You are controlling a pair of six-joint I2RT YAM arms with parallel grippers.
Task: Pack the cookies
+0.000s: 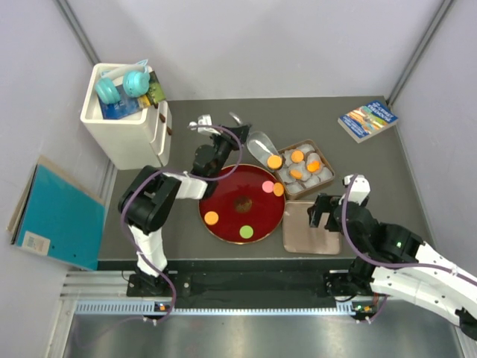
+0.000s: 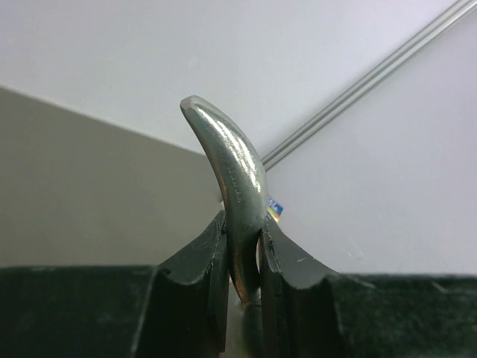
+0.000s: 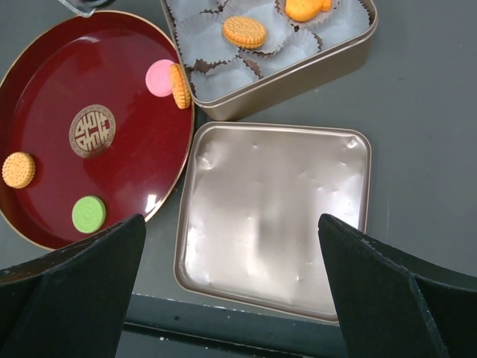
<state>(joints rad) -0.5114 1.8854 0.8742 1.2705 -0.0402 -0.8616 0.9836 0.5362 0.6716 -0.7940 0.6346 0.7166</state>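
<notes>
The left end effector (image 2: 244, 257) is clamped narrow on the handle of a spoon (image 1: 258, 144), whose long axis runs from it rightward and toward the near edge, ending at the tin (image 3: 298, 73). An orange cookie (image 1: 274, 161) seems to sit at the bowl's tip, right at the tin's left wall, so a short carry right should reach a paper cup. Other cookies lie in the tin and on the plate (image 1: 223, 190), nearer the left arm, while the right end effector (image 3: 231, 224) hangs wide open over the lid (image 3: 276, 186)
</notes>
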